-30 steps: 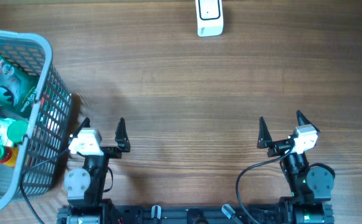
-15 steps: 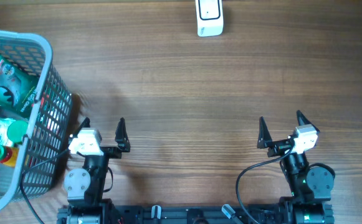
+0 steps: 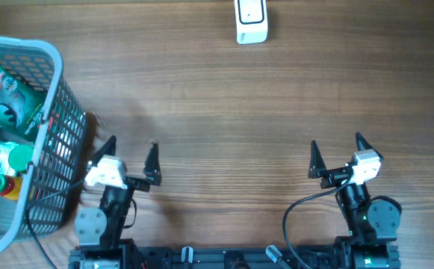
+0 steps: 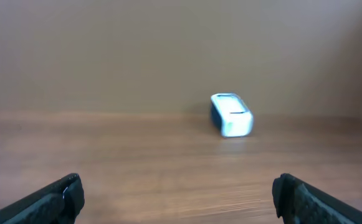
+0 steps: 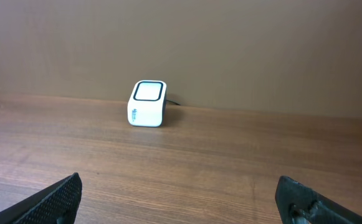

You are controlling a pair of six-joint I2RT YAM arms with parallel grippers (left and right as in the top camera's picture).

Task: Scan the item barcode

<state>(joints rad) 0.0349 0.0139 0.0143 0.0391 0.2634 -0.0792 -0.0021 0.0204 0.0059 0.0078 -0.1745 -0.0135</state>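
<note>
Wooden table (image 3: 224, 112) bears scanner (image 3: 251, 22) and filled basket (image 3: 58, 127); left fingers (image 3: 152, 161) and right fingers (image 3: 314, 161) gape empty.

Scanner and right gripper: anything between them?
Nothing; only bare table between the scanner and the right gripper, shown in the right wrist and overhead views.

Overhead: looks straight down from high up, wide over the counter (image 3: 224, 112). Both wrist cams sit well above the wood, facing level toward the far wall (image 5: 230, 50). All three share the white scanner (image 3: 251, 21) — left wrist sees it right of centre and blurred, right wrist sees it left of centre and sharp.
</note>
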